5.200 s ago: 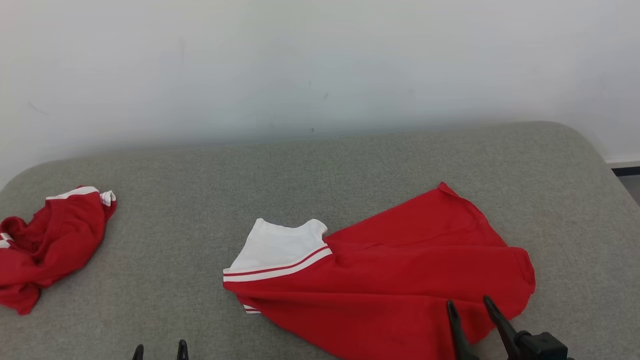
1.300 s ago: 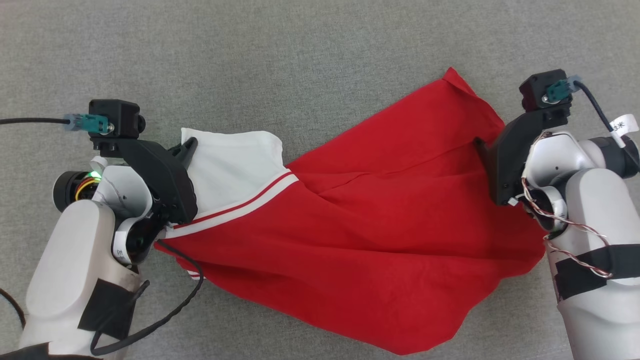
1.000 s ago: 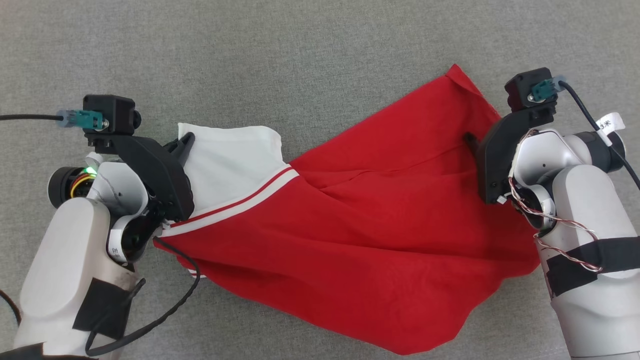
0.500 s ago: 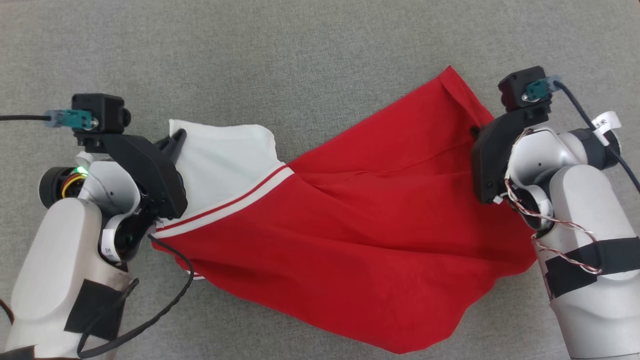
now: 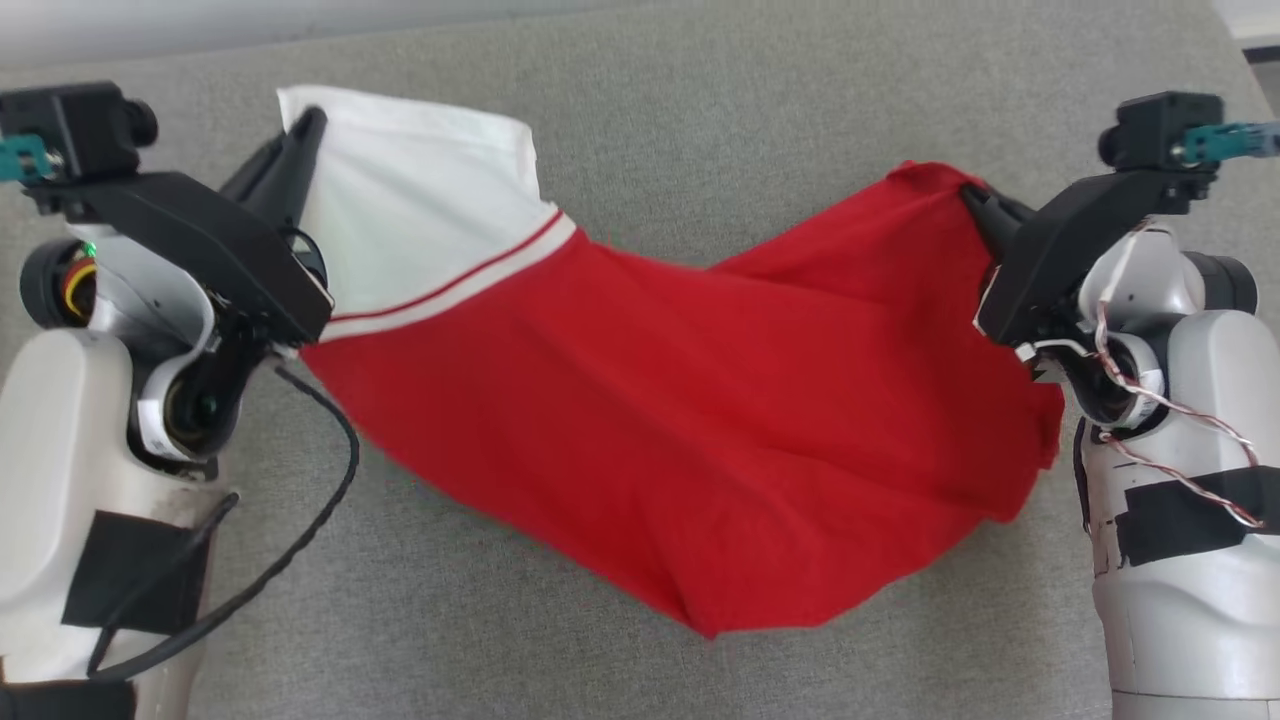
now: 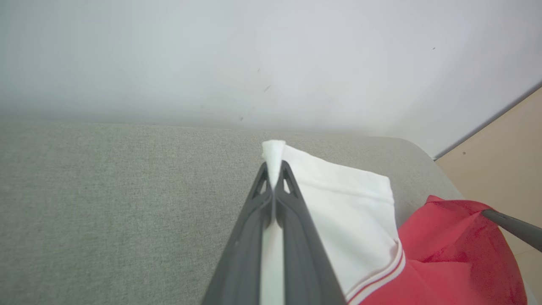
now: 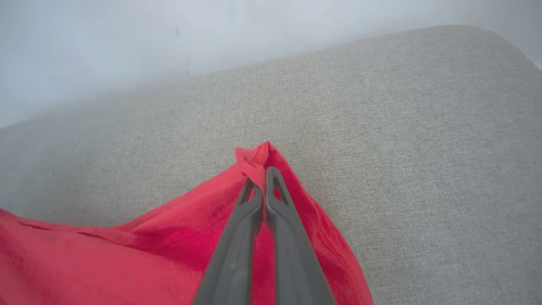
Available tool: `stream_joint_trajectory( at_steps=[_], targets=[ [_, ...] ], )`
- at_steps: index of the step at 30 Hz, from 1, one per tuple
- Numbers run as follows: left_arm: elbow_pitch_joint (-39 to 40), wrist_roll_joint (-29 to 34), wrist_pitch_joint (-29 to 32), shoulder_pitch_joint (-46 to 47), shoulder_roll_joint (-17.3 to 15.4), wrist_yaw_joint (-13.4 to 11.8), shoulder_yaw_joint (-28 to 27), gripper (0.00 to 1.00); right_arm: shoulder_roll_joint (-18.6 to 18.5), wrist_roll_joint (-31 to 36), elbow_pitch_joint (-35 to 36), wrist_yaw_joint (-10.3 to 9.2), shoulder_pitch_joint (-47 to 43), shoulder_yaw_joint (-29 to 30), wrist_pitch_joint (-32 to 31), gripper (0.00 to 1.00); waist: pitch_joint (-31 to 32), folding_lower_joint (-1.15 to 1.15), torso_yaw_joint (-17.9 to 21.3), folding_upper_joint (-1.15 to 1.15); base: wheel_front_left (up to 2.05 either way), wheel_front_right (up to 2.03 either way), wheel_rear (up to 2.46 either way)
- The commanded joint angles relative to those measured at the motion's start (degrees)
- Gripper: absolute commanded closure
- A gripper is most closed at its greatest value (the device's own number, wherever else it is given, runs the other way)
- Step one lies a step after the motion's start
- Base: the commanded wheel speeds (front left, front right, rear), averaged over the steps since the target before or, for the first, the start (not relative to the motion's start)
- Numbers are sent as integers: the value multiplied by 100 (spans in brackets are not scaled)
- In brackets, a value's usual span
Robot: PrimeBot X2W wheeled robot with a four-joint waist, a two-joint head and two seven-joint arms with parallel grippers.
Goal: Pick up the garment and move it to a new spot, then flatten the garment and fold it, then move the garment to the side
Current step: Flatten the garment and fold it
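My arms reach forward, spread wide apart. My left gripper [image 5: 308, 122] is clamped tight on the garment's [image 5: 680, 420] white corner, and my right gripper [image 5: 972, 197] is pinched on a red corner. The garment hangs between them, sagging over the grey cushion [image 5: 700, 110], with a pale wall [image 6: 254, 55] beyond.

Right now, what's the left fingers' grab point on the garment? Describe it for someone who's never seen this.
Over the grey padded surface, a red garment hangs stretched, held at both ends. Its left end is a white panel, pinched at the top corner by the left fingers. It is the garment's only white area, bordered by a striped band.
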State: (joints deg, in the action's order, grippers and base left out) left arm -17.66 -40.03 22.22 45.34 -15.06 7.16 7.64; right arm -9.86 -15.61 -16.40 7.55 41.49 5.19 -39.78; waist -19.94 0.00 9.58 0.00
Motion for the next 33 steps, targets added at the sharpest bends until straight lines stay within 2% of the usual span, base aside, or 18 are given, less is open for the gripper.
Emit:
stream_joint_trajectory(
  at_steps=[1,6,12,17,21,24,27,30,33],
  targets=[
    [151,-106,-112,157,-59,26,-4,100,133,-127,63,-13,76,213,77,100,201,0,-27,0,0,0,0],
    [423,-214,-378,426,-174,30,-24,100,449,-340,48,-13,190,1004,43,100,546,0,-66,0,0,0,0],
    [583,-213,-756,696,-270,32,-26,100,593,-351,85,-13,142,1530,-123,100,865,0,-74,0,0,0,0],
    [818,-474,-1421,933,-141,31,-32,100,682,-738,61,-13,231,2095,-170,100,1121,0,-50,0,0,0,0],
    [808,-601,-1632,981,-142,24,59,100,704,-1058,-84,-13,226,2253,-171,100,1287,0,-21,0,0,0,0],
    [738,-694,-1732,1030,-146,24,71,100,701,-1580,-195,-13,375,2258,-132,100,1355,0,13,0,0,0,0],
    [662,-984,-1869,1121,20,25,-83,100,704,-2645,-391,-13,678,2259,-19,100,1379,0,45,0,0,0,0],
    [590,-1283,-1936,1340,157,25,-259,100,704,-3882,-578,-12,1136,2257,311,100,1366,0,65,0,0,0,0],
    [479,-1394,-1901,1588,187,25,-285,100,707,-4447,-743,-12,1427,2125,750,100,1357,0,76,0,0,0,0]
  ],
)
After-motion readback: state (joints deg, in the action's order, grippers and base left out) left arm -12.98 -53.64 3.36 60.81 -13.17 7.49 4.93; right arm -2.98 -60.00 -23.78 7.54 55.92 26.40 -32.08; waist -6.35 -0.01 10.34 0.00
